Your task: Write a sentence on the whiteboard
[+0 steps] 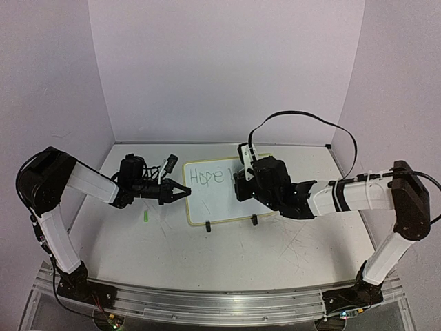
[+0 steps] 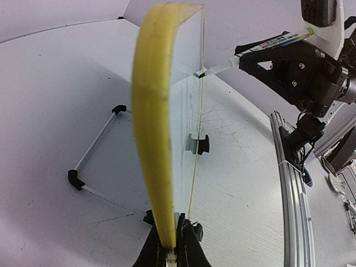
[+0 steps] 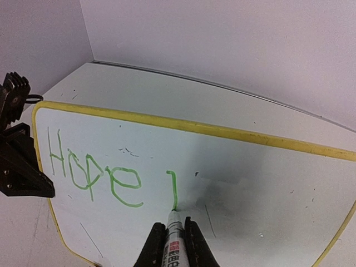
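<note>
The whiteboard (image 1: 219, 200) stands tilted at mid-table, white with a yellow rim (image 2: 151, 117). My left gripper (image 2: 171, 247) is shut on its left edge, also seen as black fingers (image 3: 19, 167) in the right wrist view. My right gripper (image 3: 173, 236) is shut on a white marker (image 3: 174, 242). The marker's tip touches the board at the bottom of a short green stroke (image 3: 174, 189). The sentence (image 3: 92, 172) reads "Hope" in green, followed by that single stroke. From the left wrist view the marker (image 2: 267, 47) meets the board face from the right.
A small green cap (image 1: 146, 217) lies on the table left of the board. Two black clip feet (image 1: 254, 221) hold the board's lower edge. A wire stand (image 2: 92, 147) with black corners sits behind the board. Walls close off the back and sides.
</note>
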Robot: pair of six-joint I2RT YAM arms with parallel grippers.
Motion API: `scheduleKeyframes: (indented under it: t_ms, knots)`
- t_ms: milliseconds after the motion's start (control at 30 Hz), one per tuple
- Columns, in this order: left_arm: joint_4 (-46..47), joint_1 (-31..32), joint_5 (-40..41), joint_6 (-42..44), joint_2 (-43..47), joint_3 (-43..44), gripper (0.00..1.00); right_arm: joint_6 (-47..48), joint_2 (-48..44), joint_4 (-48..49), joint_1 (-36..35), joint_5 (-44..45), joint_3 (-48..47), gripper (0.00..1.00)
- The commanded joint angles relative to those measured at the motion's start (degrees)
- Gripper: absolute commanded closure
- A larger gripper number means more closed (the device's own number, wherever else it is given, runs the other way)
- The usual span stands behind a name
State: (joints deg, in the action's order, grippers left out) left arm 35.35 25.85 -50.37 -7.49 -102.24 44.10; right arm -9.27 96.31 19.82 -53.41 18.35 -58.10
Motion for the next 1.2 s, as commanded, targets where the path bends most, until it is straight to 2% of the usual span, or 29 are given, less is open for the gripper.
scheduleKeyframes:
  t_ms: [0, 1167]
  knots:
    - [-1.48, -0.62, 7.7, 3.44, 1.44, -0.17, 1.0, -1.33, -0.38, -1.59, 0.11, 0.71, 0.81, 1.0]
    - [-1.67, -0.53, 7.65, 3.61, 1.16, -0.18, 1.0, 1.44, 1.04, 2.15, 1.6, 4.15, -4.38, 1.0]
